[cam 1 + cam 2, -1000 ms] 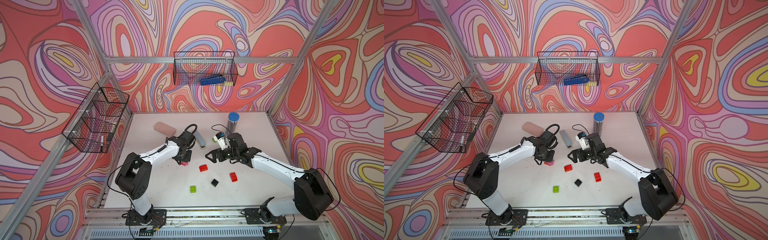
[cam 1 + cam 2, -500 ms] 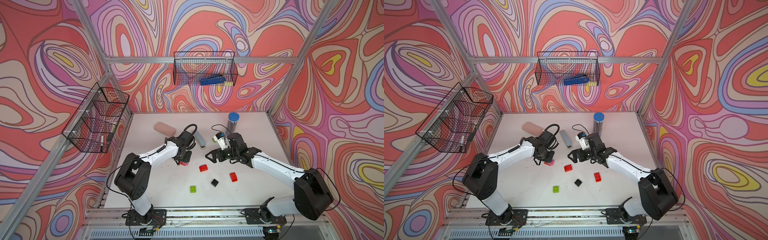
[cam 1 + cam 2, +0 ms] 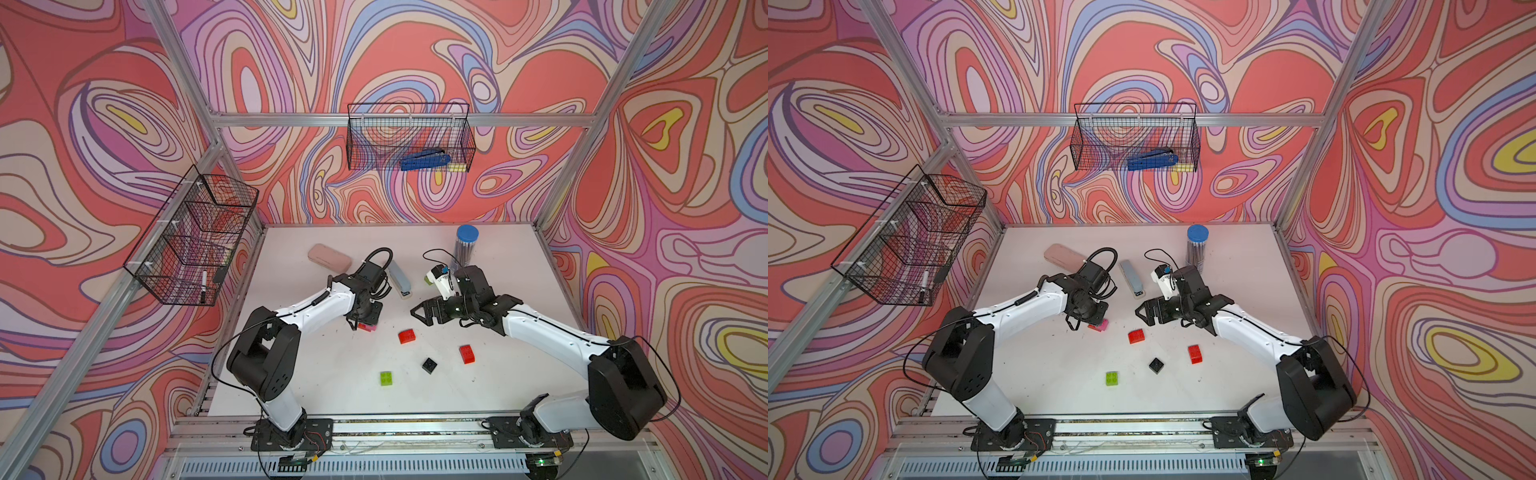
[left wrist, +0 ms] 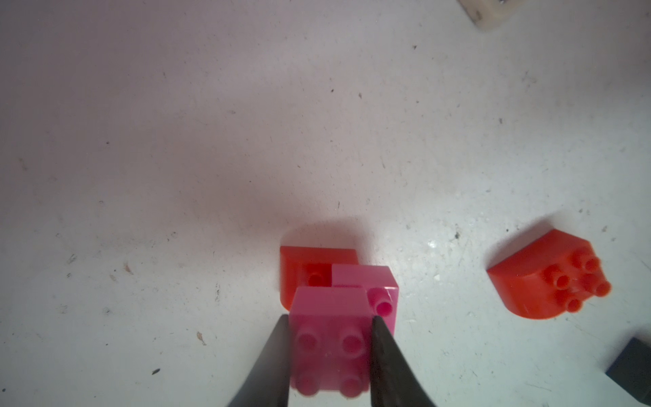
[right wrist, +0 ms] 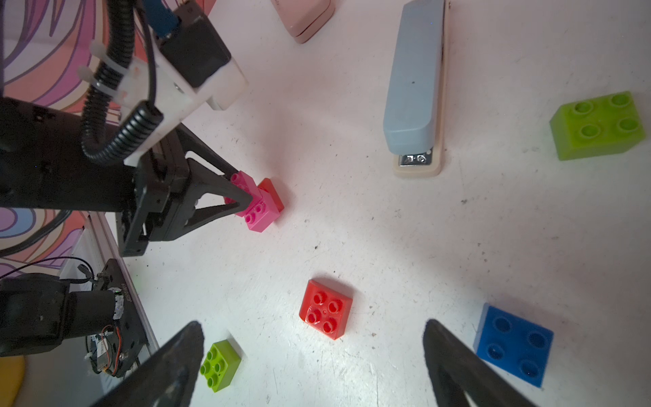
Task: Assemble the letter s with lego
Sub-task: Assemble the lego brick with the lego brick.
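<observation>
My left gripper is shut on a pink lego brick. That brick sits on a second pink brick, which is joined to a red one, all low over the white table. In both top views this stack peeks out from under the left gripper. Loose lego lie nearby: two red bricks, a black one and a lime one. My right gripper hovers open above a red brick, with a blue brick and a larger lime brick close by.
A grey-blue stapler and a pink oblong case lie behind the left gripper. A blue-lidded clear tube stands at the back right. Wire baskets hang on the back and left walls.
</observation>
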Controlling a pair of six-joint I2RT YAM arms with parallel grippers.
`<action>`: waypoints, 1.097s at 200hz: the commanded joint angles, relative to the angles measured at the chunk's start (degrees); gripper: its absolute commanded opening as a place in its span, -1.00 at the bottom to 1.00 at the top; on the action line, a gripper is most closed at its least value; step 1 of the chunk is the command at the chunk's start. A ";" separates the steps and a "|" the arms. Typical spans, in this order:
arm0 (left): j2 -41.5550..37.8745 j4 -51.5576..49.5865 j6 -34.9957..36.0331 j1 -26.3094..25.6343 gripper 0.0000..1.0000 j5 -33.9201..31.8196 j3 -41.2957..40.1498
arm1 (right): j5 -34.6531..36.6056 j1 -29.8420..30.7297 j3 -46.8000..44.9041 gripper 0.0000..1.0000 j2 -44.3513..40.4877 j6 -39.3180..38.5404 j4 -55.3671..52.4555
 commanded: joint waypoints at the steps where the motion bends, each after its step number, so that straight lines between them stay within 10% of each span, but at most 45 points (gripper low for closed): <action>1: 0.06 -3.16 1.18 0.63 -0.52 1.03 -2.14 | 0.17 -0.38 -0.60 0.97 -0.61 -0.15 0.50; 219: 2.61 -7.30 -19.04 -0.33 -0.24 -4.21 3.30 | 0.61 -0.49 0.36 0.96 -2.72 -1.06 -1.11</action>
